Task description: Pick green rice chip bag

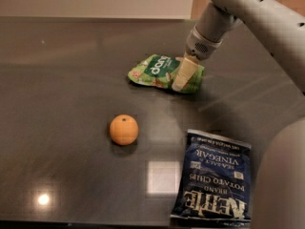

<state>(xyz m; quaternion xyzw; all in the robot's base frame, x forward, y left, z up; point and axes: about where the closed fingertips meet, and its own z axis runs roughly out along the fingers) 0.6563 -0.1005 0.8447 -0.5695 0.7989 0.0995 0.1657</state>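
I note gripper at right end of green rice chip bag. Bag lies flat toward desk's far edge, right of centre. Grip state: cannot tell. Judged: lift not yet done.

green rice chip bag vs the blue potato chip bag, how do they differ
The green rice chip bag is small and light green, while the blue potato chip bag is larger and dark blue. The green one lies crumpled farther back on the table, with the gripper down at its right end in the view. The blue one lies flat near the front edge with nothing touching it. Both are snack bags lying on the same dark table.
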